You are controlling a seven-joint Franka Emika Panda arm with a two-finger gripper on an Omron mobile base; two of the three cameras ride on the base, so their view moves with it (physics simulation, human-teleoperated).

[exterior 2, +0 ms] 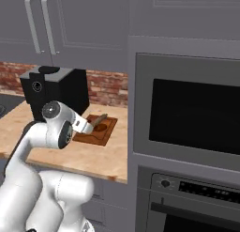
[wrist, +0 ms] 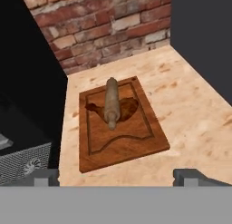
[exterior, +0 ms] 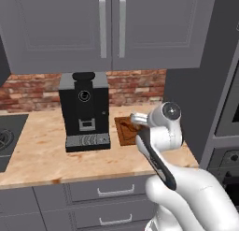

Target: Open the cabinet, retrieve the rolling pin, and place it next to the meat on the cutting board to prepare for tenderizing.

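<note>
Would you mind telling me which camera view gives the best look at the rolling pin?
The hand view: the rolling pin shows whole, lying across the meat on the cutting board. In the right base view it is small and partly behind the arm; in the left base view the arm covers that part of the board.

We hold our arm folded, elbow high, forearm reaching toward the cutting board [wrist: 118,128]. Our gripper [wrist: 117,177] hangs above the board's near edge — fingers [wrist: 45,177] spread wide apart, nothing between them.
</note>
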